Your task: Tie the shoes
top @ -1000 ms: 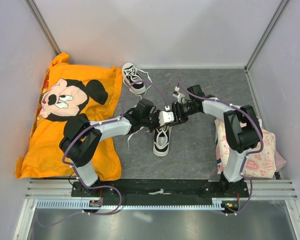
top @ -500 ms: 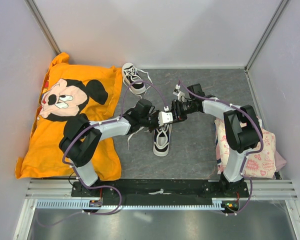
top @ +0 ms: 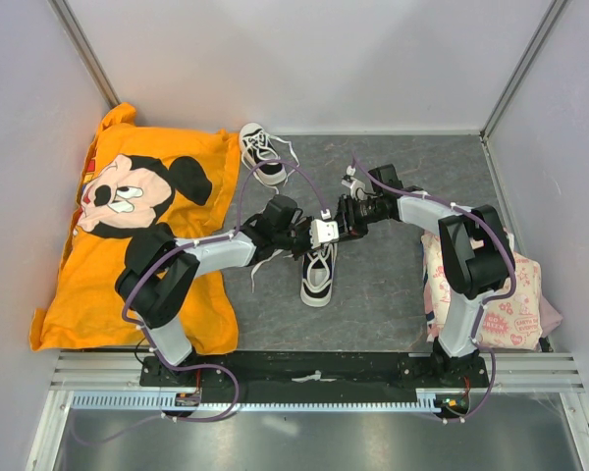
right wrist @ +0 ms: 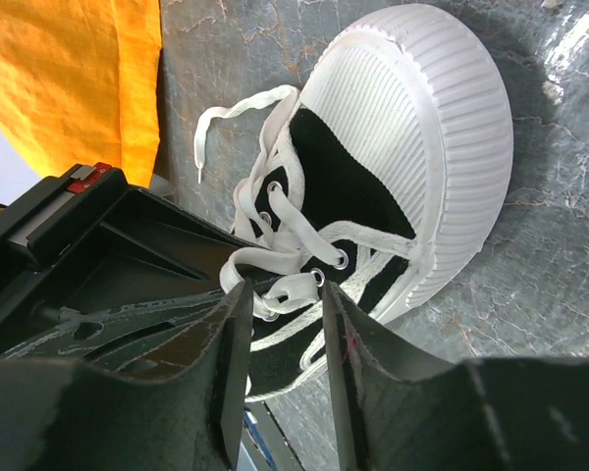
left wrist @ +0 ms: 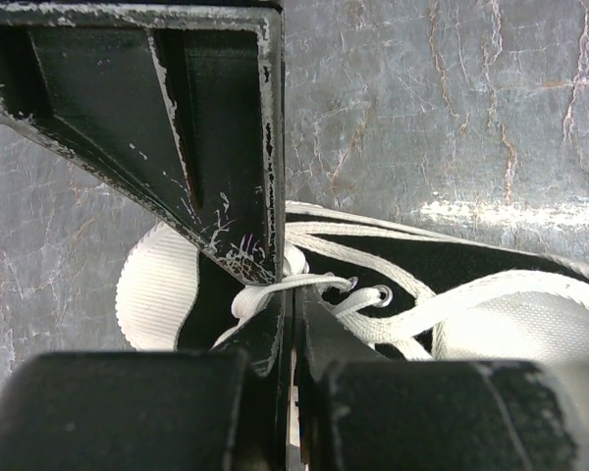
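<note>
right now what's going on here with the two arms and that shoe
Both arms are working on the near black sneaker in the middle of the table. The left gripper is shut on its white lace by the eyelets. The right gripper is open, straddling a lace loop. The second sneaker lies at the far edge beside the orange Mickey Mouse shirt, laces loose.

Ribbed toe cap [right wrist: 422, 128], woven laces [right wrist: 275, 211], scuffed left end effector [left wrist: 287, 289], perhaps plastic

Overhead, from above and behind, looking down on the whole table [top: 388, 299]. Two wrist close-ups, pointed downward, both on the nearer laced sneaker [top: 317, 278].
</note>
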Controlling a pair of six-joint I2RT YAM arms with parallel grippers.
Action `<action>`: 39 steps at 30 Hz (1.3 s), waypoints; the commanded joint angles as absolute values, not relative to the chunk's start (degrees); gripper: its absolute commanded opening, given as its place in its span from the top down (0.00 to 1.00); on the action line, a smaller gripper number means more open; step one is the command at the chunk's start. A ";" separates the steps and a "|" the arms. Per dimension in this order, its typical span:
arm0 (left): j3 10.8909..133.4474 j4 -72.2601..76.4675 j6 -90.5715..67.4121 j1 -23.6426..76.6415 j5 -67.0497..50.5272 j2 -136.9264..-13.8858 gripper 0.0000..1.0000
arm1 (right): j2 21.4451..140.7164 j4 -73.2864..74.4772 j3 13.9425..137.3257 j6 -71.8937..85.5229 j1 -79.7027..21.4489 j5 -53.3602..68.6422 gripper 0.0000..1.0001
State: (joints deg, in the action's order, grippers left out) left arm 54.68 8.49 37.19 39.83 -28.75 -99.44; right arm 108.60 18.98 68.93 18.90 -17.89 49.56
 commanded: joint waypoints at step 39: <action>57.66 -24.24 47.29 27.07 -21.71 -100.20 0.72 | 99.05 37.00 76.90 2.38 -18.72 40.26 1.00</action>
